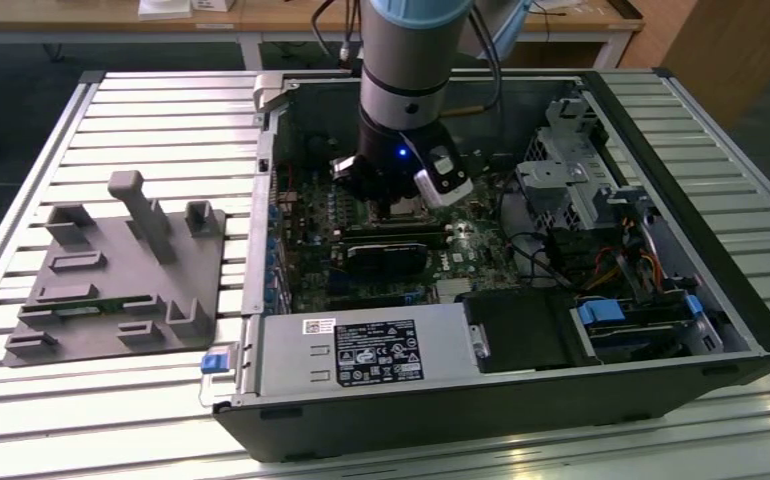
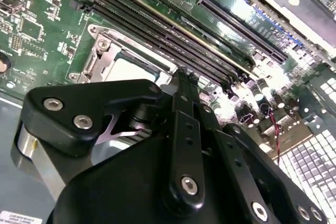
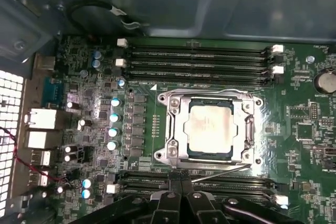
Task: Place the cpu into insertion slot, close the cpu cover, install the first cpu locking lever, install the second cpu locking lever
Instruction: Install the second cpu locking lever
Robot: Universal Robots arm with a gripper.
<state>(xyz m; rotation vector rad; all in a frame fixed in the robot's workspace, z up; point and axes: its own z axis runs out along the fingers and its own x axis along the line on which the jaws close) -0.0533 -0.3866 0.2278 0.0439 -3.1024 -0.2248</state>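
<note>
Centrally, one cpu (image 3: 210,128) sits in the insertion slot (image 3: 177,129), framed by one lowered cpu cover (image 3: 210,95); one claw (image 3: 181,195) hovers just beside it, its jaws shut.

The exterior view looked down at an angle from in front of the open computer case (image 1: 492,250), far enough back to take in the arm (image 1: 405,90) at the top centre and the slatted table (image 1: 118,110). Both wrist views sat close above the motherboard (image 3: 294,129). The first faced almost straight down on the socket frame (image 3: 210,129) at centre frame; the second looked obliquely past the gripper (image 2: 181,80) in the lower frame. All three shared the socket area.
</note>
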